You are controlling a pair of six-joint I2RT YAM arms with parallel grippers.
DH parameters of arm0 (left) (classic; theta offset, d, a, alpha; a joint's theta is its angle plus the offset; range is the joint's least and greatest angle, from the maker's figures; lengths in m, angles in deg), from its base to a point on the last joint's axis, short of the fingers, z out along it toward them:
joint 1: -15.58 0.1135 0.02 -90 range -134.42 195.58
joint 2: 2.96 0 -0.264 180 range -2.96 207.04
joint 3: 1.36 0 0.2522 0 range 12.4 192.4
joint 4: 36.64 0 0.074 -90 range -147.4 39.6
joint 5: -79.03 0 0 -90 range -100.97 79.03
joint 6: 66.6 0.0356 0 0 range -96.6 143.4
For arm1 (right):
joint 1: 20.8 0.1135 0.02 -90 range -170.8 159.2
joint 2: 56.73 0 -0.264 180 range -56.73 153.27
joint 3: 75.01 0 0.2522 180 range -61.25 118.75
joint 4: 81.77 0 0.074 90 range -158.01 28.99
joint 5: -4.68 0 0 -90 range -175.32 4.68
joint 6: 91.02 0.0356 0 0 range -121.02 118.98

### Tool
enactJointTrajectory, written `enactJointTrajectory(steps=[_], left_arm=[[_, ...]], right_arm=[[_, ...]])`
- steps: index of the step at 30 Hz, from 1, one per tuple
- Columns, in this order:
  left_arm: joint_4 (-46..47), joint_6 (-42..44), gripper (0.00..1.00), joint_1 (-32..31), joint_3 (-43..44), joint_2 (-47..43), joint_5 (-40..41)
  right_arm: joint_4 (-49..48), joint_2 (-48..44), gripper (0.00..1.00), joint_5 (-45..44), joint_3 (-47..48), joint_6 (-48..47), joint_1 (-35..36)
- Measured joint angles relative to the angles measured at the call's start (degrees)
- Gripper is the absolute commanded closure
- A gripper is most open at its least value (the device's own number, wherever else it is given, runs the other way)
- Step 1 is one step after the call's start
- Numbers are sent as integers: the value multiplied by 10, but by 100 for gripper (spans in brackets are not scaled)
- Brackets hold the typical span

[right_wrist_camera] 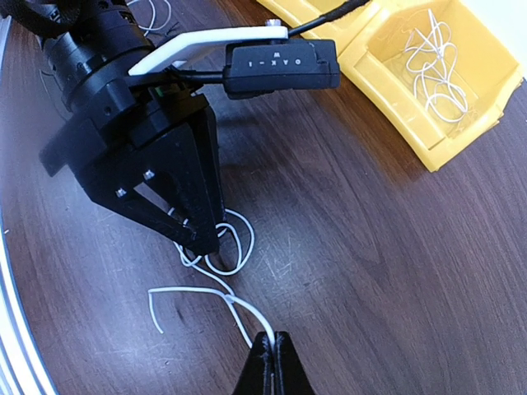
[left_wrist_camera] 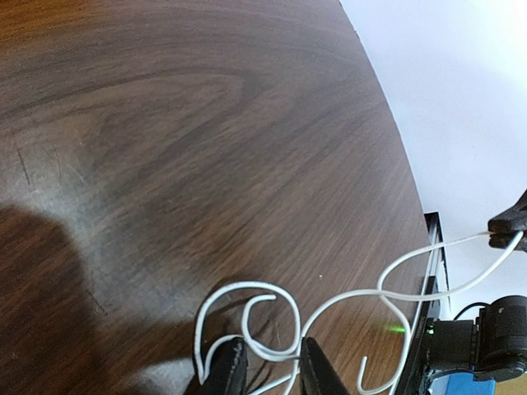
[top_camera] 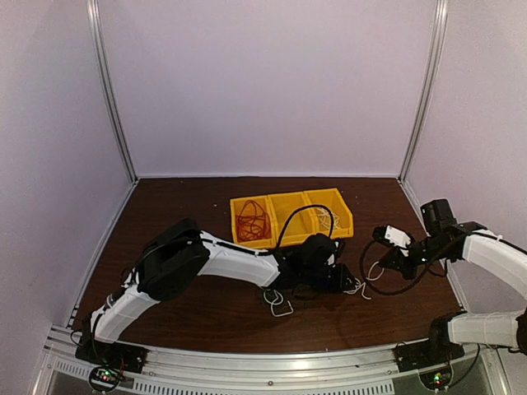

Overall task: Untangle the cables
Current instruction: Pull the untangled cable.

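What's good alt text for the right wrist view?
The right hand, shut, pinches a thin white cable at the bottom edge; the cable runs across the dark wooden table to loops at the tips of the black left hand. At top right, a yellow bin holds more loose white cables.

White shells cover the left arm [top_camera: 222, 259] and the right arm [top_camera: 494, 251], with black joints and a thick black cable [top_camera: 286, 226] looping at centre. At the upper left of the right wrist view, the left gripper [right_wrist_camera: 204, 244] is black with silver screws [right_wrist_camera: 148, 174]. Above it sits a black camera [right_wrist_camera: 280, 66] marked OAK-1.
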State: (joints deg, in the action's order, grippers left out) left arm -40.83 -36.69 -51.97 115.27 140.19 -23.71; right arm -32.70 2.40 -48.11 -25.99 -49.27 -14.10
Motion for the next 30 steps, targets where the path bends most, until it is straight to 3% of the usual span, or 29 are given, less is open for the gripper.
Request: enactJointTrajectory(steps=[7, 16, 22, 26, 30], left_arm=[[9, -19, 79, 2, 0, 0, -7], [35, -40, 100, 23, 41, 45, -35], [43, -29, 100, 28, 38, 42, -37], [56, -7, 100, 31, -49, -16, -33], [59, 24, 100, 48, -181, -144, -15]], right_arm=[[0, 1, 100, 0, 0, 0, 7], [-1, 0, 100, 0, 0, 2, 12], [-3, -1, 100, -1, 0, 4, 13], [-9, -1, 100, -7, -1, 16, 13], [-23, -1, 100, -23, -2, 34, 10]])
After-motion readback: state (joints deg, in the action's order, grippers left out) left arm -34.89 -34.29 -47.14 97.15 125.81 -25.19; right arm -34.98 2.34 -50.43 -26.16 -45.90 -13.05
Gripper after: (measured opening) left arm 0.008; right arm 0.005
